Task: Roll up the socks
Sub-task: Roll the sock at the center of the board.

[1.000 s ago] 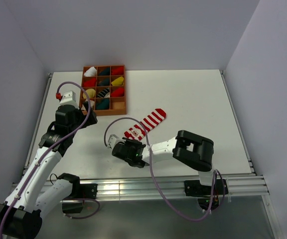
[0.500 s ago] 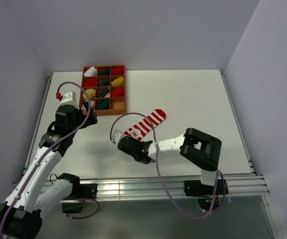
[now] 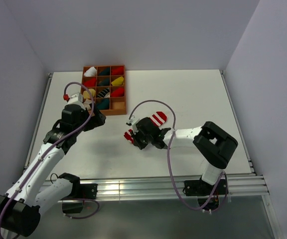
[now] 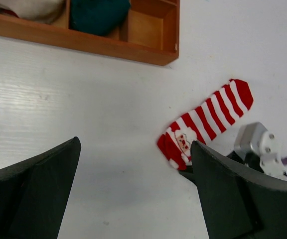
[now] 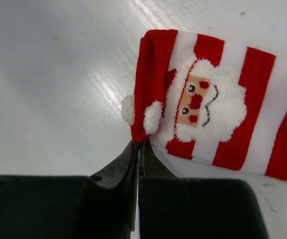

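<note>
— What's there?
— Soft red-and-white striped knit sock, fluffy Santa face, on the smooth white table
— Grippers?
— Right gripper clamped on its Santa-end edge; left gripper wide apart, empty

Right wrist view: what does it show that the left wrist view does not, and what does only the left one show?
Only the right wrist view: the Santa face in detail, and the right gripper shut on the edge of the striped sock. Only the left wrist view: the tray with a teal bundle, the sock's whole length, and the open left gripper. Both: the sock on the white table.
</note>
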Action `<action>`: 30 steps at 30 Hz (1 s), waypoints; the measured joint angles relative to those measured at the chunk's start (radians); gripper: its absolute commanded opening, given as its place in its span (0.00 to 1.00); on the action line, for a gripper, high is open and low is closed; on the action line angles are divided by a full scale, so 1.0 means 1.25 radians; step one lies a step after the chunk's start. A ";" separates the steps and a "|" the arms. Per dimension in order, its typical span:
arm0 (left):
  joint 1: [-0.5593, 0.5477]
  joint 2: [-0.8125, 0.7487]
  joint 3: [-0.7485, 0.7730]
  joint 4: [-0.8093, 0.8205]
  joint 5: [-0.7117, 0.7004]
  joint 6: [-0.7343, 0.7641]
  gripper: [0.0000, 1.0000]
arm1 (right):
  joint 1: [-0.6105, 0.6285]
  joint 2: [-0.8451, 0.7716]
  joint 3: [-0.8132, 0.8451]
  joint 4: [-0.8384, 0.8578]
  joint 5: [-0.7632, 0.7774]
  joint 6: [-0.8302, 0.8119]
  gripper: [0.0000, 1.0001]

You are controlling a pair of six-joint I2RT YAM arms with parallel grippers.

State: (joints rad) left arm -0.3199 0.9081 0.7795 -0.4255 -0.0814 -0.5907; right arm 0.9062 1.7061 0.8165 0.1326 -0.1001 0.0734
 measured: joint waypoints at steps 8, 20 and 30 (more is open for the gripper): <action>-0.091 0.060 -0.041 0.038 0.012 -0.125 0.95 | -0.121 0.083 0.018 0.070 -0.320 0.137 0.00; -0.164 0.203 -0.146 0.178 0.020 -0.303 0.89 | -0.217 0.220 0.030 0.245 -0.583 0.343 0.00; -0.172 0.385 -0.131 0.283 0.020 -0.385 0.83 | -0.218 0.222 0.033 0.239 -0.584 0.339 0.00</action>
State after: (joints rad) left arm -0.5346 1.3899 0.6159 -0.0723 -0.0570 -1.0718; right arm 0.6342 1.9842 0.8574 0.4313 -0.8307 0.4976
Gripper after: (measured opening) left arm 0.837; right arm 0.010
